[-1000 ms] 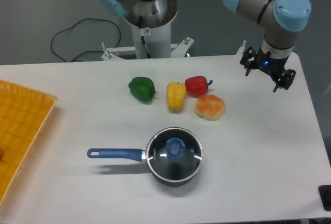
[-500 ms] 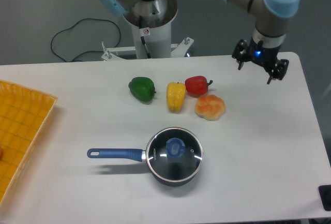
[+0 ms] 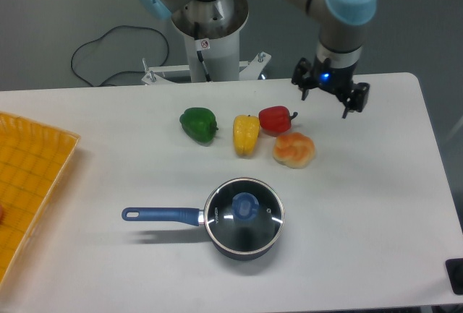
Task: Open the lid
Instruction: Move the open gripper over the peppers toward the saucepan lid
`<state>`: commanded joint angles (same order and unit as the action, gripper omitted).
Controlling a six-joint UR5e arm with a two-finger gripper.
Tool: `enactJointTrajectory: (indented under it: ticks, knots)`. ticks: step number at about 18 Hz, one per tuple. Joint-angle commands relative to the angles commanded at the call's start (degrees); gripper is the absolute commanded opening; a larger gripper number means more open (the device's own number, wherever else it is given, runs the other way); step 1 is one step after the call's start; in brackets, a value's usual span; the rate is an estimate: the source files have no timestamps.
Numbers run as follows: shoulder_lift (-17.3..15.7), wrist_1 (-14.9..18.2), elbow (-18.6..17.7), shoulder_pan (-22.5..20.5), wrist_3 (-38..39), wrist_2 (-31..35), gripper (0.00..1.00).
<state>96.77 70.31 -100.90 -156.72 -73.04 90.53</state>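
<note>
Sitting closed, one lid tops one saucepan near four food items.

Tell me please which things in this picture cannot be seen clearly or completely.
1. Saucepan contents: only darkness and glare show through the lid.
2. Yellow tray: cut off by the left edge.
3. Dark object: cut off at the right edge.

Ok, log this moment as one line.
hand: open, empty, above table's far side | lid: on saucepan, untouched | phase: approach
</note>
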Motion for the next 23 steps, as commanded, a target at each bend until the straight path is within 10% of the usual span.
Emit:
enactJointTrajectory:
  ticks: [23]
  knots:
    - [8.17,-7.12,3.34,14.68,33.57,-1.05,1.00]
